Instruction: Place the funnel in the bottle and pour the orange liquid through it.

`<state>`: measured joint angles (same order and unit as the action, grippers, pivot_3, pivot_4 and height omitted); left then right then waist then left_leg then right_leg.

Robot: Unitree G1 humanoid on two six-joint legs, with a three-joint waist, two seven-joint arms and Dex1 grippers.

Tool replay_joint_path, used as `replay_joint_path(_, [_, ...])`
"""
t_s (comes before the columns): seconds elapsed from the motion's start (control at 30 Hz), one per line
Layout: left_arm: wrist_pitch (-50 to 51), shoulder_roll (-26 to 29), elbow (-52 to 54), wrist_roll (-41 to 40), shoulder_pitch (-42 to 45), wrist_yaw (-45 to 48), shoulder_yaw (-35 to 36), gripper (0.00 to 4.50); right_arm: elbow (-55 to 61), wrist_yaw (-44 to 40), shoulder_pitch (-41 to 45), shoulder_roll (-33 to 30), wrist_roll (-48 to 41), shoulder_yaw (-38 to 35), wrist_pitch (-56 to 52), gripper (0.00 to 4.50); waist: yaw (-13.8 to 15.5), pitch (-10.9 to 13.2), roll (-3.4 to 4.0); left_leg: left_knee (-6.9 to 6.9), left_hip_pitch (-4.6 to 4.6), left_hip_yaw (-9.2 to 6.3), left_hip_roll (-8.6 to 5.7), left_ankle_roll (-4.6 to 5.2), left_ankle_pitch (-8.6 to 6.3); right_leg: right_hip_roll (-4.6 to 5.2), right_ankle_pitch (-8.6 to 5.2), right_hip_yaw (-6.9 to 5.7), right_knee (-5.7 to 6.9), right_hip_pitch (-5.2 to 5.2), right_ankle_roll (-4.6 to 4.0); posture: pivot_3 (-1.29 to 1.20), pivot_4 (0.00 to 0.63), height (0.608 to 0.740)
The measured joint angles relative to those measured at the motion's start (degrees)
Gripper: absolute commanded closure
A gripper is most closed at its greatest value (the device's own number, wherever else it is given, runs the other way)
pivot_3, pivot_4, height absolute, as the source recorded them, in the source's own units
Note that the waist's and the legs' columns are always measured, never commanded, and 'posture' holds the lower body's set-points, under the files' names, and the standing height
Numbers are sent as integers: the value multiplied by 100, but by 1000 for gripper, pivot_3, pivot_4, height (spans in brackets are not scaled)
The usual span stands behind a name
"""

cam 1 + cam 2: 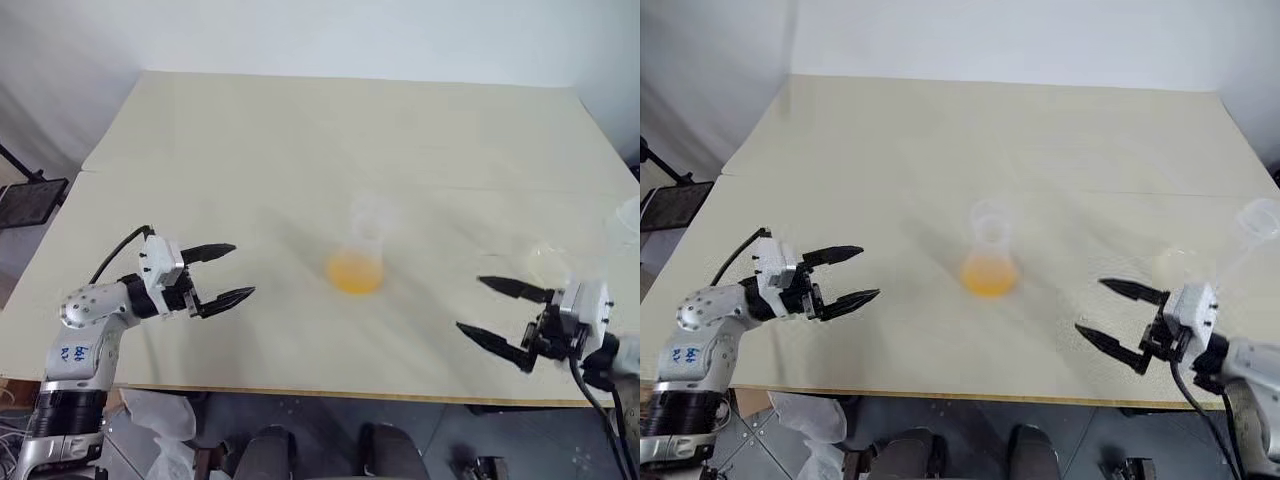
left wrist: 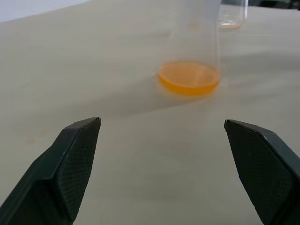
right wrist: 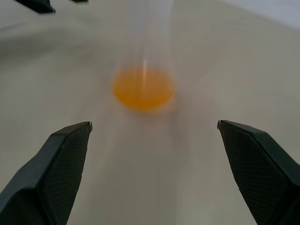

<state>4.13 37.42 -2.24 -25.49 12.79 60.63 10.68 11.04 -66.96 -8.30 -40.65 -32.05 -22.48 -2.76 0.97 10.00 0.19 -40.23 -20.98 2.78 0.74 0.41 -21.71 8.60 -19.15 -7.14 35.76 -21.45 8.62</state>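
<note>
A bottle (image 1: pixel 358 255) holding orange liquid (image 1: pixel 355 273) stands on a pale table (image 1: pixel 300 130). The left gripper (image 1: pixel 230 272) and right gripper (image 1: pixel 482 305) flank the bottle, well apart from it, fingers spread wide and empty.

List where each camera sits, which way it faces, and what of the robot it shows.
Left eye, right eye: on the head, looking forward and down over the table; both arms show, left gripper and right gripper open.
Left wrist: along its own fingers across the table toward the orange liquid.
Right wrist: along its own fingers toward the liquid from the opposite side.
Shared: all four views show the liquid.
</note>
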Motion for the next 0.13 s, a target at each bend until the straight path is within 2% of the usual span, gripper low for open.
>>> replay_joint_path(0.13, [-72, 0, 120, 8, -74, -99, 5, 0, -25, -84, -2, 4, 146, 38, 312, 8, -34, 0, 0, 6, 25, -3, 8, -1, 0, -5, 0, 18, 2, 8, 0, 0, 150, 740])
